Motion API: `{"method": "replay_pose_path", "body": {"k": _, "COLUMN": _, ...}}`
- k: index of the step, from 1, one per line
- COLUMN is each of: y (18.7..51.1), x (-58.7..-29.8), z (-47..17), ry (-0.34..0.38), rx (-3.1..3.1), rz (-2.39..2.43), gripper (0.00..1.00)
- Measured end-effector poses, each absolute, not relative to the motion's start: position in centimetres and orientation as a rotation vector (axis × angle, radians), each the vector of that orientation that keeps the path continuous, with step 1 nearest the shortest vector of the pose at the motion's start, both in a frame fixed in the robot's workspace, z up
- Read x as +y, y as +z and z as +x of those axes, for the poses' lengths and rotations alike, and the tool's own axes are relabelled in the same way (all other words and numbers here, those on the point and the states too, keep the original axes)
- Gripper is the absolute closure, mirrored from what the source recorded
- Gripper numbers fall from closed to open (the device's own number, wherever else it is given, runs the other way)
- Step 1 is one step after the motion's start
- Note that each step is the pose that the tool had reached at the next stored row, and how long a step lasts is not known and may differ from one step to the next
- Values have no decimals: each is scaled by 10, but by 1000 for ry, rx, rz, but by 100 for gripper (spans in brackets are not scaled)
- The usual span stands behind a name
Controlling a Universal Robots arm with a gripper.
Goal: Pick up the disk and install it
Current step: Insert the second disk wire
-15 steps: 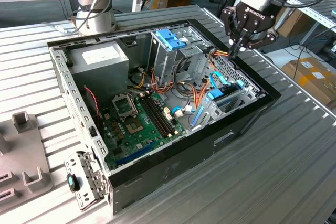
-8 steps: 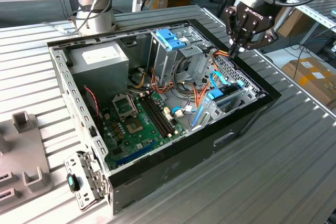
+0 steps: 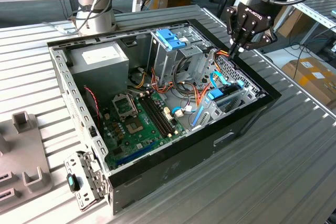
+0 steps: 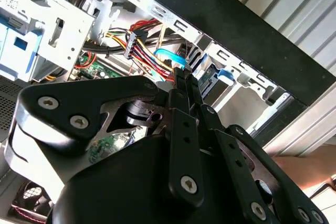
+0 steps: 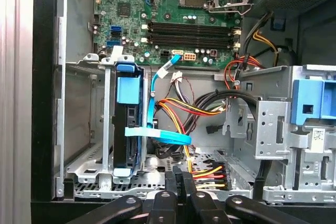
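- Computer case (image 3: 173, 174) lies open on its side on the slatted metal table (image 3: 294, 145), with the green circuit board (image 3: 139, 124) exposed on its floor and the grey power supply box (image 3: 100, 59) at the far corner.
- Tall metal drive cage (image 3: 176, 56) with a blue latch (image 3: 170, 38) on top stands mid-case; beside it, toward the exterior view's right, is a lower bay (image 5: 86, 129) against the case wall.
- Disk (image 5: 127, 124) already stands on edge in that lower bay, seen in the first wrist view with its light-blue rail end uppermost and a flat blue cable (image 5: 157, 135) crossing in front of it; in the exterior view its blue end (image 3: 216, 95) shows among the wires.
- Bundle of red, yellow and orange wires (image 5: 205, 174) runs just under the arm's tool.
- Gripper (image 3: 239, 51) hangs over the case's far right edge, above the bay; its jaws are nearly shut on something thin, most likely the coloured wires.
- Judging by this, the pick-up is over and the work is at the seating stage: the disk appears lodged in its slot, though whether it is fully home cannot be told.
- Any further push calls for coming straight down on the blue rail end while staying clear of the loose wires.
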State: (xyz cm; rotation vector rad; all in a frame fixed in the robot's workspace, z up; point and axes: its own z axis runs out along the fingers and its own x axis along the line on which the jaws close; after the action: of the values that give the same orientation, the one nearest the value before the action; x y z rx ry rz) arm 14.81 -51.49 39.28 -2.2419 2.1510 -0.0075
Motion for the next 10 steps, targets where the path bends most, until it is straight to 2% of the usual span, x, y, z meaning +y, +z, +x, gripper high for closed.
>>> {"method": "replay_pose_path", "body": {"k": 10, "y": 392, "x": -527, "z": 148, "ry": -2, "rx": 2148, "rz": -2239, "gripper": 84}}
